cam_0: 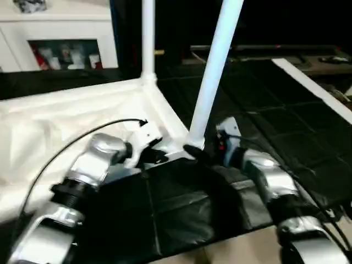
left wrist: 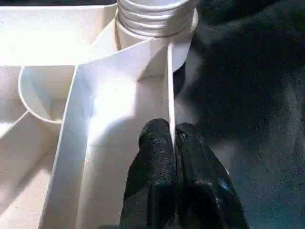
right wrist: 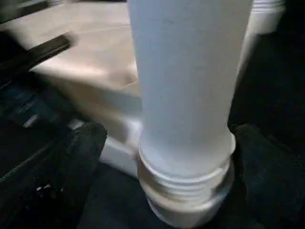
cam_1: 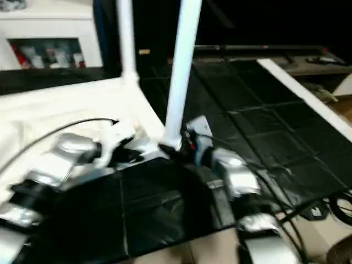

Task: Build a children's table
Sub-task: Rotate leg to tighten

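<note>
Upturned white table top with two legs raised, seen over both silver forearms

The table top (cam_1: 66, 107) was laid underside up on a black-covered work table. One leg (cam_1: 125, 38) was stood upright at the far corner, while a nearer leg (cam_1: 180, 71) was leaned slightly at the near corner. The left gripper (cam_1: 127, 155) was held at the top's edge, and the right gripper (cam_1: 179, 151) was placed at the nearer leg's base. A white cabinet (cam_1: 49, 38) was seen behind.

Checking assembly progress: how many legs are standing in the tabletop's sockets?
2: one leg in the far corner socket, another leg in the near corner by the right tool. Others may be hidden.
</note>
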